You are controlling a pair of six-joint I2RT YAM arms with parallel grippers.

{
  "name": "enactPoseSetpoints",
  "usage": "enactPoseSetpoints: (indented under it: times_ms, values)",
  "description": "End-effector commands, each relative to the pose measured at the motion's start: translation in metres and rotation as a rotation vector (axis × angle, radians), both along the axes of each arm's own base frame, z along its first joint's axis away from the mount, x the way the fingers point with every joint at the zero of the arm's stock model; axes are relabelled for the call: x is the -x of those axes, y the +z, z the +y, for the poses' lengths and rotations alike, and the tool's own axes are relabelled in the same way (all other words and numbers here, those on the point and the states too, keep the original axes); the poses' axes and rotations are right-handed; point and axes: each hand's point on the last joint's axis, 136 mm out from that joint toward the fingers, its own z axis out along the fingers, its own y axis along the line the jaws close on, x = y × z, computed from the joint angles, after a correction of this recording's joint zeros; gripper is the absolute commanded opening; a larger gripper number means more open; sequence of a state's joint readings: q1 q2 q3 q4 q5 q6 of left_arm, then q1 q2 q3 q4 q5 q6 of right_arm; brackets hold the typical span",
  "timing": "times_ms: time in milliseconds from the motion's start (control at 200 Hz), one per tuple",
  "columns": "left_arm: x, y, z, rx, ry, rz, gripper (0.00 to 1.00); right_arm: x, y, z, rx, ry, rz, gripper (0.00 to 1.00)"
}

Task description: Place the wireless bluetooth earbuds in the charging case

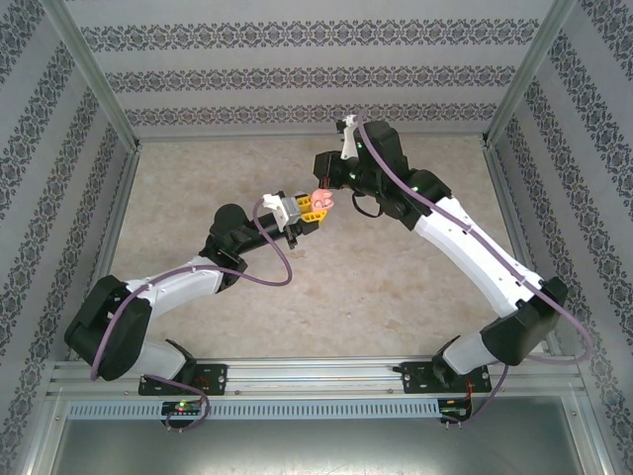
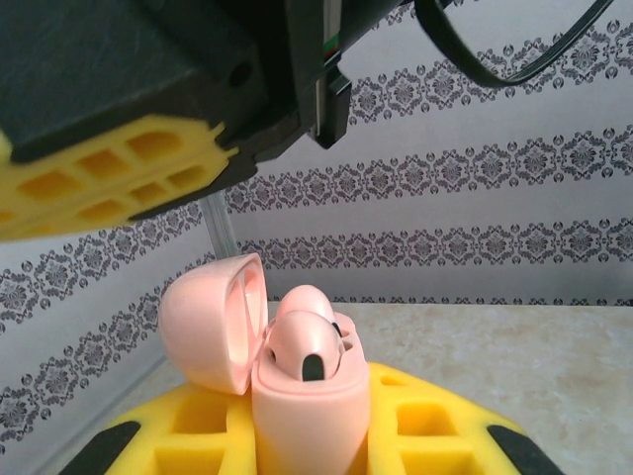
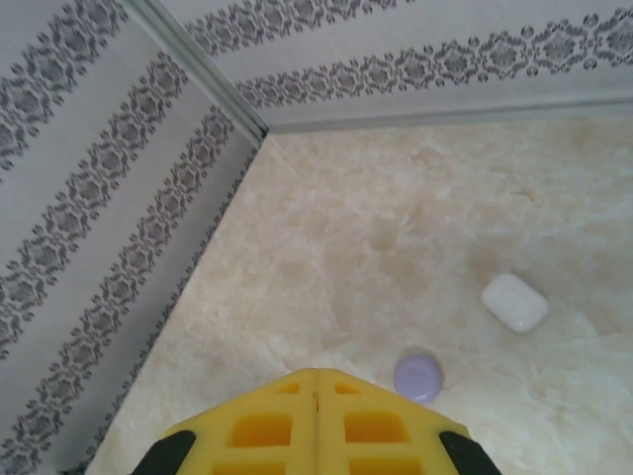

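The left pincer (image 1: 315, 210) is clamped on the pink charging case (image 2: 307, 416), which stands upright between its yellow fingers (image 2: 198, 430), held above the middle of the surface (image 3: 396, 228), a little toward the far edge. The case's lid (image 2: 213, 322) is swung open to one side, and two pale pink earbuds (image 2: 309, 348) sit in its wells. Only their rounded heads show, so the stems are hidden and I cannot tell how deep they sit. The foot of the case is cut off by the lower edge of the left wrist view. The right pincer (image 3: 316, 391) has its fingers pressed together with nothing between them. In the left wrist view it looms blurred and cropped above the lid, apart from it. From above, the two pincers crowd together, and the case is a small pink blob there. A purple case (image 3: 418, 376) and a white case (image 3: 514, 302) lie shut near each other on the open surface, well off a corner. The left arm (image 1: 178, 287) reaches from the near-left edge toward the middle. The right arm (image 1: 475, 247) rises from the near-right edge, bends, and folds its wrist back over the case.
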State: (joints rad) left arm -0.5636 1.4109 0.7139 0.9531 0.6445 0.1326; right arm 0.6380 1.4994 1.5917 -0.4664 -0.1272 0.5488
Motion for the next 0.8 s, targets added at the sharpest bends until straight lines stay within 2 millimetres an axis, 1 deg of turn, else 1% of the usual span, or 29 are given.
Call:
enactPoseSetpoints:
  times_ms: [0,130,300,345,350,360,385,445,510,600,649,714,794]
  values:
    - [0.003,0.013,-0.008,0.003,-0.027,-0.054,0.00,0.012,-0.005,0.000,0.038,0.057,0.047,0.00]
    - [0.000,0.013,-0.008,0.002,-0.018,-0.054,0.00,0.026,-0.018,-0.002,0.053,0.087,0.080,0.00]
    - [-0.005,0.014,-0.009,0.008,-0.004,-0.054,0.00,0.052,-0.036,-0.003,0.076,0.135,0.133,0.00]
    - [-0.007,0.015,-0.009,0.011,0.002,-0.055,0.00,0.059,-0.042,-0.005,0.086,0.141,0.147,0.00]
    - [-0.007,0.015,-0.009,0.011,0.002,-0.054,0.00,0.060,-0.040,-0.006,0.083,0.142,0.143,0.00]
    - [-0.007,0.015,-0.009,0.011,0.003,-0.055,0.00,0.061,-0.043,-0.007,0.088,0.142,0.150,0.00]
    - [-0.007,0.015,-0.009,0.011,0.005,-0.055,0.00,0.065,-0.044,-0.009,0.088,0.143,0.150,0.00]
    - [-0.009,0.015,-0.009,0.009,0.007,-0.051,0.00,0.070,-0.043,-0.018,0.085,0.122,0.145,0.00]
    - [-0.010,0.015,-0.009,0.011,0.008,-0.045,0.00,0.073,-0.036,-0.031,0.076,0.081,0.124,0.00]
    - [-0.011,0.012,-0.010,0.014,0.004,-0.022,0.00,0.069,-0.023,-0.055,0.038,-0.015,0.082,0.00]
    - [-0.013,0.010,-0.011,0.016,0.005,-0.007,0.00,0.066,-0.019,-0.068,0.015,-0.067,0.069,0.00]
    - [-0.016,0.005,-0.011,0.015,0.015,0.023,0.00,0.062,-0.018,-0.086,-0.003,-0.132,0.060,0.00]
    - [-0.021,-0.005,-0.013,-0.002,0.022,0.073,0.00,0.059,-0.024,-0.104,-0.012,-0.194,0.065,0.00]
